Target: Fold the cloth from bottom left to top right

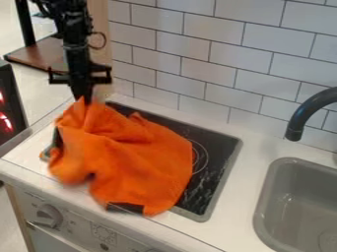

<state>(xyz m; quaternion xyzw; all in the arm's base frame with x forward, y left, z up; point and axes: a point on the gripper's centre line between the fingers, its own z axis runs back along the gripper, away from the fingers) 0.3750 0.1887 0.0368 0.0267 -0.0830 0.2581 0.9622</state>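
Note:
The black gripper (82, 93) hangs at the upper left of the camera view, over the back left corner of the stove, shut on a raised peak of the orange cloth. The orange cloth (135, 155) drapes down from it in loose folds and spreads across the left and middle of the black stovetop, with its lower edge near the counter's front. Part of the cloth's left side hangs in the air. Folds hide how its lower layers lie.
The black cooktop (220, 145) shows right of the cloth. A grey sink (268, 197) with a dark curved faucet (306, 113) is at the right. White tiled wall (217, 64) rises behind the counter, and control knobs (49, 215) are on the front panel.

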